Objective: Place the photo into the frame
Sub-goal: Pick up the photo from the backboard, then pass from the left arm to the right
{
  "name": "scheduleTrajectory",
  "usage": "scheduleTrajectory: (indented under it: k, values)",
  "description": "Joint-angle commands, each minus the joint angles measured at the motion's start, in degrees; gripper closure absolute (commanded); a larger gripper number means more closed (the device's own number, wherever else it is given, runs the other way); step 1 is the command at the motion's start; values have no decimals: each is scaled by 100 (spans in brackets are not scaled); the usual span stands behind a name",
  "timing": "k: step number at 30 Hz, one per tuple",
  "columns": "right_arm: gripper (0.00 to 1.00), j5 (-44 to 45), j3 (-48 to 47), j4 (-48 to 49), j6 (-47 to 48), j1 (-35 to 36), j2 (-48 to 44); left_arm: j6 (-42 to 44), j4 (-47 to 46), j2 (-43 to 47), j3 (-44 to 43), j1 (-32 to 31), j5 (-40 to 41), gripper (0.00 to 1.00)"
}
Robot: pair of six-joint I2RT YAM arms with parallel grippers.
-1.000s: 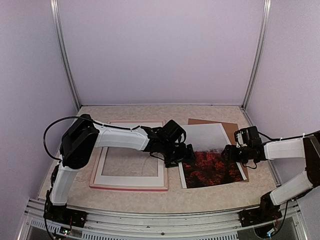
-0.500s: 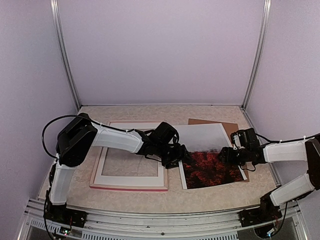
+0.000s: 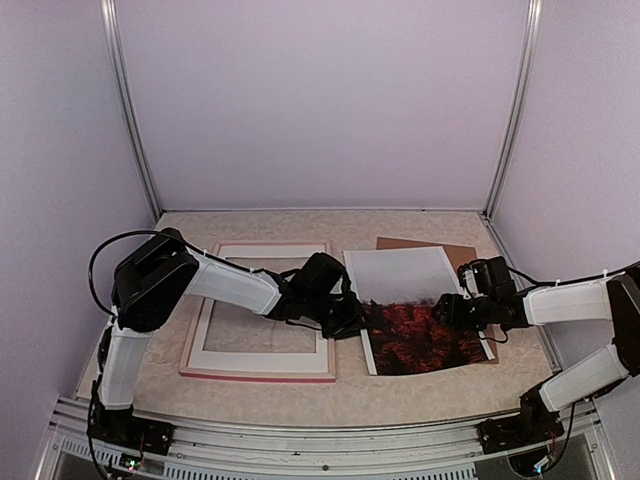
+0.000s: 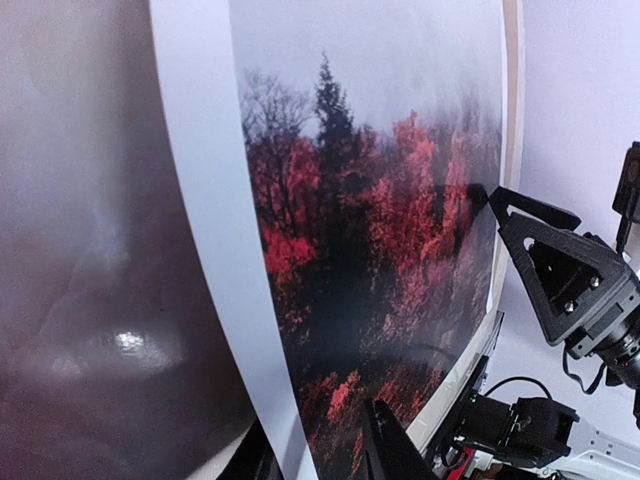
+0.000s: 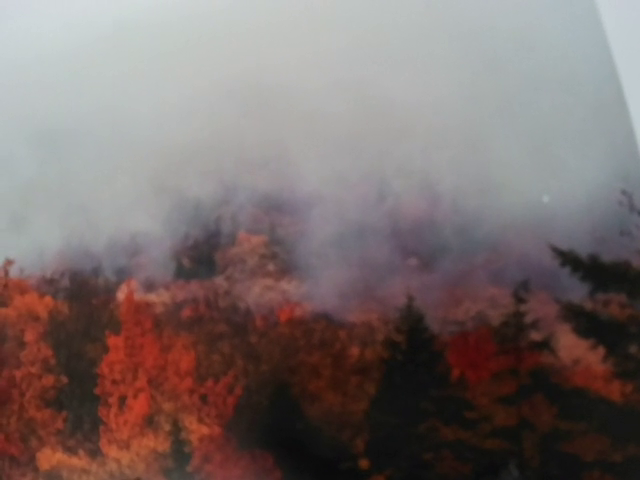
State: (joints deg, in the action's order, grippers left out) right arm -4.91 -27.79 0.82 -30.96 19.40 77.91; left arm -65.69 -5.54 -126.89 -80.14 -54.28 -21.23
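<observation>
evidently the left tool (image 3: 345, 318) had moved in on the left edge of the photo (image 3: 400, 272) and narrowed there, so a lift toward the frame (image 3: 262, 361) looked near; whether it truly gripped, i could not tell. the photo lay on a brown board (image 3: 462, 252), just right of the frame. only the left wrist view showed that edge bowing upward. it also showed the right tool (image 3: 447, 308) standing wide, one tip at the print.

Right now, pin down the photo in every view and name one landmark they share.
Top external: the photo lies right of centre, partly over the brown board.
Left wrist: the photo fills the middle, its white border curving down its left side.
Right wrist: the photo fills the whole picture.
Shared landmark: the line where red trees meet grey mist.
</observation>
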Motion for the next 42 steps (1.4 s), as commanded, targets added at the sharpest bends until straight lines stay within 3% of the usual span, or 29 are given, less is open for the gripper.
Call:
scheduleTrajectory:
  k: [1,9,15,22,29,35,38,42]
  values:
    - [24,11,64,-266,-49,90,150,-7,-472,331,55,49,-185,76]
    - [24,68,-48,-447,11,90,12,-31,-821,499,213,150,-292,100]
    - [22,205,-340,-833,269,89,-481,224,-666,734,275,214,-294,100]
    - [15,344,-812,-1398,599,83,-1053,1411,509,1406,190,239,133,100]
    - [12,-869,-1055,-1199,970,172,-1318,1865,1287,2341,529,270,527,100]
    - [7,-987,-1467,-1315,1165,721,-1894,1740,1437,2810,512,411,743,100]
    - [4,-401,-2140,-1764,1098,1323,-1813,1820,1776,2825,230,418,1019,100]
    - [4,488,-2776,-2022,979,2267,-1447,1599,1526,2891,115,455,1135,100]
